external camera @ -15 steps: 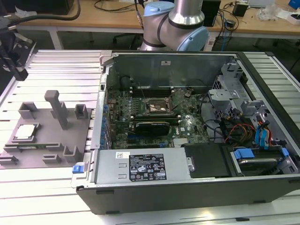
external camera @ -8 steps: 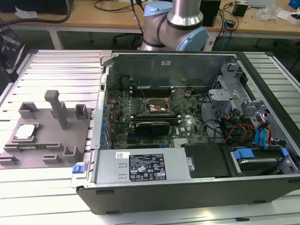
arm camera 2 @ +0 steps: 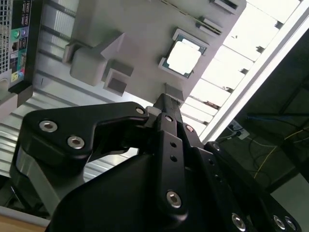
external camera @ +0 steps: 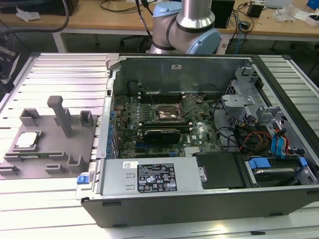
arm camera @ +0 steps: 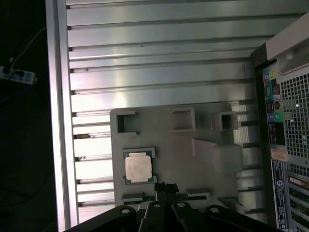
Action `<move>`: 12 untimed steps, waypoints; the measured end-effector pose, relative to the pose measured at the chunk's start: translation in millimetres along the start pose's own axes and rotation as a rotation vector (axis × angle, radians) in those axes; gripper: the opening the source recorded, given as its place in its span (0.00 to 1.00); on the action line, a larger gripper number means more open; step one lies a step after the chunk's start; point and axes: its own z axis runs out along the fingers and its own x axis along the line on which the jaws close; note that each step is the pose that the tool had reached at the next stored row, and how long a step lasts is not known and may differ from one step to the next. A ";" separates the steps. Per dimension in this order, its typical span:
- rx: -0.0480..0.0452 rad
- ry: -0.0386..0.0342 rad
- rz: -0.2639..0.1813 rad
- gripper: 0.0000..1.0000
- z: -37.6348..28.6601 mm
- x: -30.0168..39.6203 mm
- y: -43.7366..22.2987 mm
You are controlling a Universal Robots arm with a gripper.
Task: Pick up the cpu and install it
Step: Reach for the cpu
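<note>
While the cpu [external camera: 26, 140] rests on its fixture [external camera: 49, 130], a post [external camera: 62, 117] stands nearby.

1. Ribbed aluminium table [external camera: 45, 204] [arm camera: 159, 58] [arm camera 2: 231, 82], built of parallel slats.
2. Grey fixture plate [external camera: 50, 144] [arm camera: 174, 159] [arm camera 2: 145, 29], flat on the table toward the exterior view's left; the cpu [external camera: 27, 140] [arm camera: 138, 167] [arm camera 2: 183, 57] sits in one of its square recesses.
3. Open computer case [external camera: 199, 209] [arm camera: 289, 121], lying on the table just beside the fixture plate, on the exterior view's right.
</note>
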 end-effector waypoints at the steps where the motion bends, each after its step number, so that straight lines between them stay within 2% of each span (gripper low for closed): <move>1: 0.0001 0.0001 0.000 0.11 3.2 0.2 -0.2; 7: 0.0000 0.0001 0.000 0.11 15.3 1.3 -2.1; 12: 0.0000 0.0001 0.000 0.11 27.7 6.2 -7.4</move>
